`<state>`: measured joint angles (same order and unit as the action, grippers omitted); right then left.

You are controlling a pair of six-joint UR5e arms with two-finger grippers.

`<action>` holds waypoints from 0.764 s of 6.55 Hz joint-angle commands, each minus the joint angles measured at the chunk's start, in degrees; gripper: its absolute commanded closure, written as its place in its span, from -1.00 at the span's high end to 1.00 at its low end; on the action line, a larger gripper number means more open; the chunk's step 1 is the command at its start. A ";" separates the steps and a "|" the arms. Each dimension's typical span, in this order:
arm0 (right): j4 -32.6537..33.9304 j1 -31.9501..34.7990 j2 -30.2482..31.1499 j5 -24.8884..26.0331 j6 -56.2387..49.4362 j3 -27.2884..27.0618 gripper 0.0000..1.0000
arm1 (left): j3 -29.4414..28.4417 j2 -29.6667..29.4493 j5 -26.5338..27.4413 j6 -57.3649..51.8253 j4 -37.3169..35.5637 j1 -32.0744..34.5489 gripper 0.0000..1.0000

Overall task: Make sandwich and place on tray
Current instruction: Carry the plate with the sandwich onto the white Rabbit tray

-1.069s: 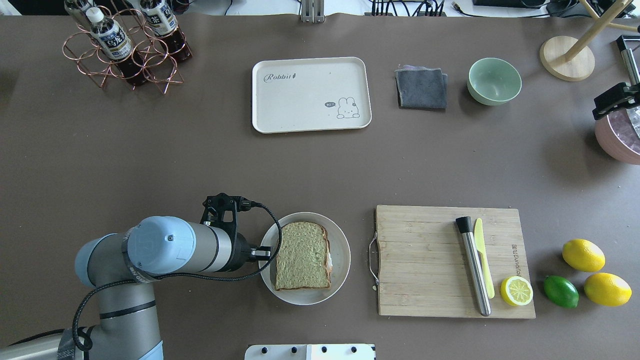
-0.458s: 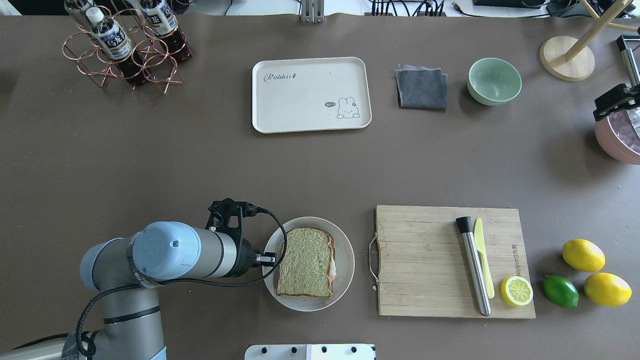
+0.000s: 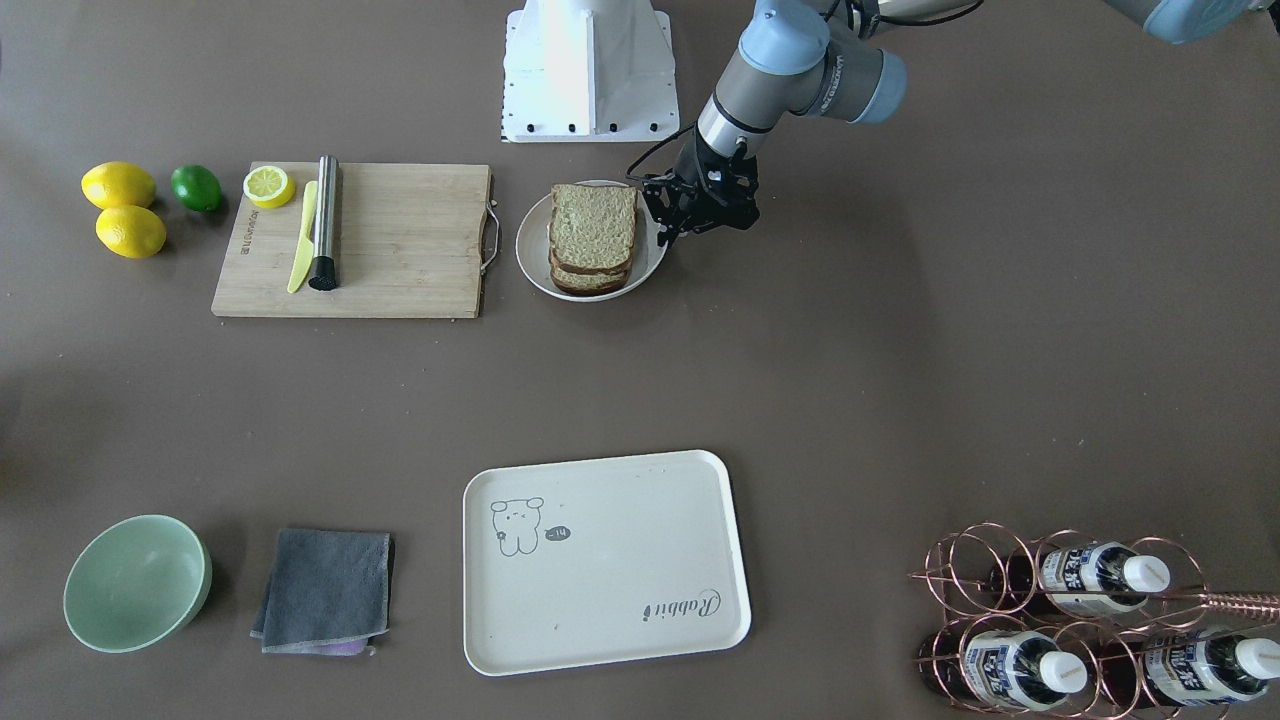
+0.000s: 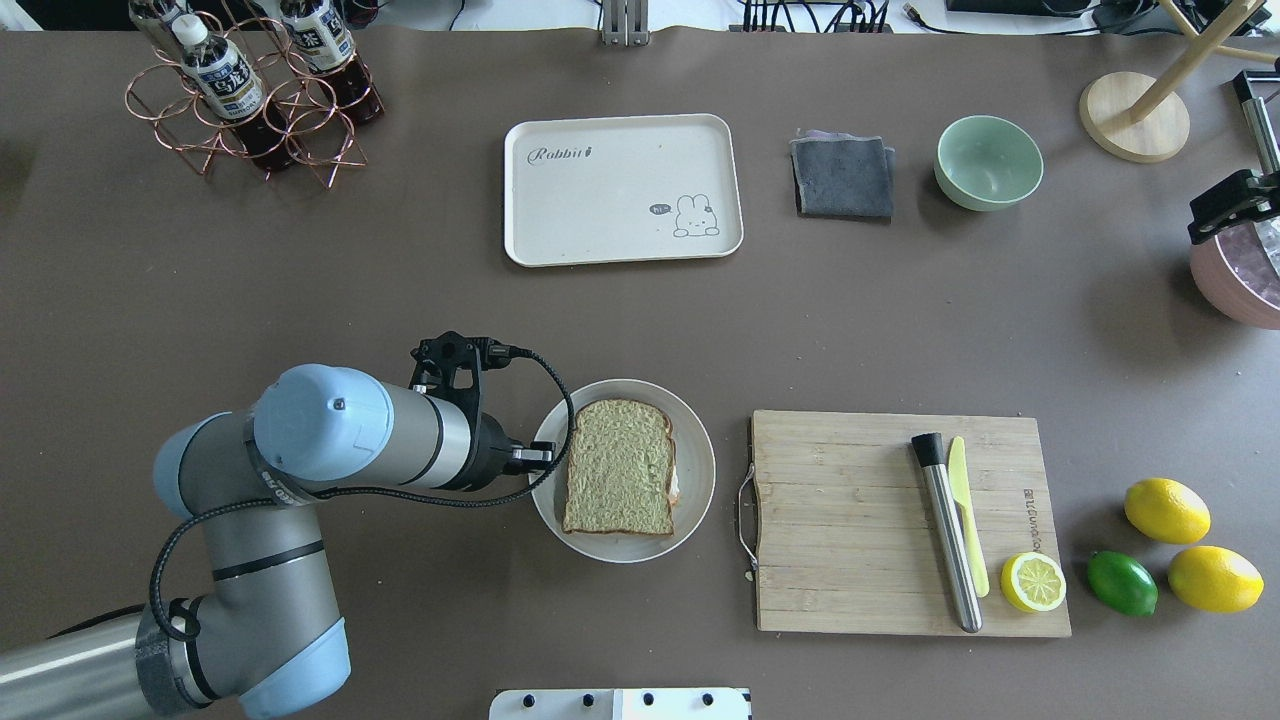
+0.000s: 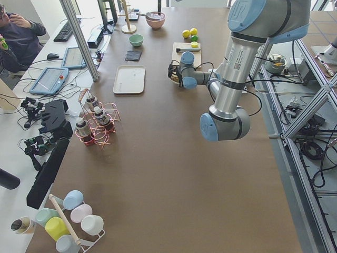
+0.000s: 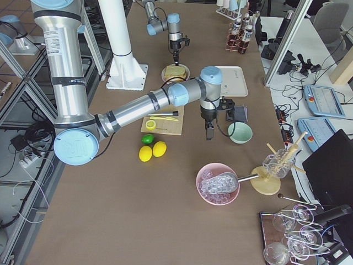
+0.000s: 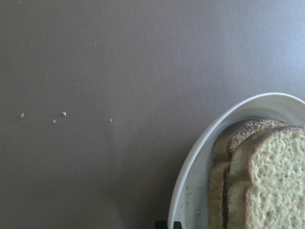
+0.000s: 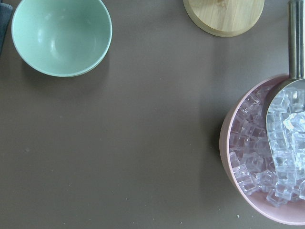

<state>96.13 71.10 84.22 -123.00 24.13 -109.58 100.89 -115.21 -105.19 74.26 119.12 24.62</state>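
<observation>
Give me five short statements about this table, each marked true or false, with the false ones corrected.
1. The sandwich sits on the plate. True.
2. The plate is on the tray. False: it is beside the board, well apart from the tray.
3. The left gripper is at the plate's rim. True.
4. The half lemon lies on the tray. False: it lies on the board.
5. The ice is in a blue bowl. False: it is in the pink bowl.
</observation>
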 commanded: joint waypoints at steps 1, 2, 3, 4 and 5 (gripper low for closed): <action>-0.07 0.35 1.55 -0.04 -0.05 0.51 1.00 | -6.54 -6.13 -7.10 -3.14 -0.12 8.56 -1.00; 0.02 0.87 2.08 -0.39 0.04 0.42 1.00 | -12.50 -10.95 -9.92 -6.03 -0.03 12.08 -1.00; 0.02 2.10 2.96 -0.48 -0.14 0.51 1.00 | -18.05 -14.57 -11.60 -8.93 0.06 15.42 -1.00; 0.02 4.28 4.36 -0.66 -1.44 0.51 1.00 | -24.02 -18.61 -13.79 -10.70 0.23 18.32 -1.00; 0.02 6.48 6.37 -0.66 -6.59 1.29 1.00 | -29.82 -22.13 -13.99 -13.50 0.32 20.27 -1.00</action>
<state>96.15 75.18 88.57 -123.59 21.78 -108.87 77.75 -133.11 -118.15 63.68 119.32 42.22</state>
